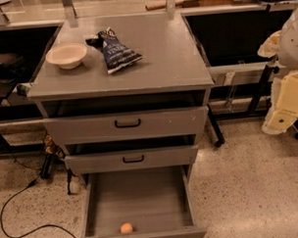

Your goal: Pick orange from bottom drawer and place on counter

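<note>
The orange (126, 228) is small and round. It lies on the floor of the open bottom drawer (142, 199), near the drawer's front wall and a little left of centre. The counter (161, 61) is the flat grey top of the cabinet. My gripper (280, 118) is on the cream-coloured arm at the right edge of the view. It hangs well to the right of the cabinet, higher than the counter top, far from the orange and holding nothing that I can see.
A cream bowl (67, 55) and a dark blue chip bag (116, 52) lie on the left half of the counter. The two upper drawers (127, 124) with black handles stand slightly pulled out. Dark side shelves flank the cabinet. A black cable (15, 214) runs over the floor at left.
</note>
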`<state>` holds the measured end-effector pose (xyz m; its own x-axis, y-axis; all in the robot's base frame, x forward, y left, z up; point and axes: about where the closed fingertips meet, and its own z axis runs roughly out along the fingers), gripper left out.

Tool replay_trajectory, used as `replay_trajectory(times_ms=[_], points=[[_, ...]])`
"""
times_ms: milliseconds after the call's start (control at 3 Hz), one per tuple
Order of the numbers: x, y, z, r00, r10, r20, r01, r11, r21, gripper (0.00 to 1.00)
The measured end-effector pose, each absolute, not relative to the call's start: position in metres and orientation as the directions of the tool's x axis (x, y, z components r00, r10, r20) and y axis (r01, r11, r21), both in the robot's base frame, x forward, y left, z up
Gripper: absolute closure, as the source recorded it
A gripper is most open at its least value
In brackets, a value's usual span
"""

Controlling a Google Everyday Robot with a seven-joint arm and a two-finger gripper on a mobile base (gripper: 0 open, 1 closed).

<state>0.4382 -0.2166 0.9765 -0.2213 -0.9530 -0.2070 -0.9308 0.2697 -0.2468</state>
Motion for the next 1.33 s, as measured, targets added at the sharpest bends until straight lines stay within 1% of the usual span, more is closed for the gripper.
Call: replay_trajectory(times_ms=[333, 667, 1000, 1333], points=[[0.438, -0.217, 0.977, -0.221, -0.953, -0.207, -0.931, 0.270, -0.247, 0.00], [0.442, -0.195, 0.969, -0.119, -0.976, -0.181, -0.949, 0.166, -0.269, 0.00], [0.444, -0.151, 0.945, 0.083, -0.988, -0.133, -0.957, -0.042, -0.288, 0.00], [0.443, -0.095, 0.899, 0.329, -0.943, -0.053, -0.915, -0.305, -0.265, 0.00]])
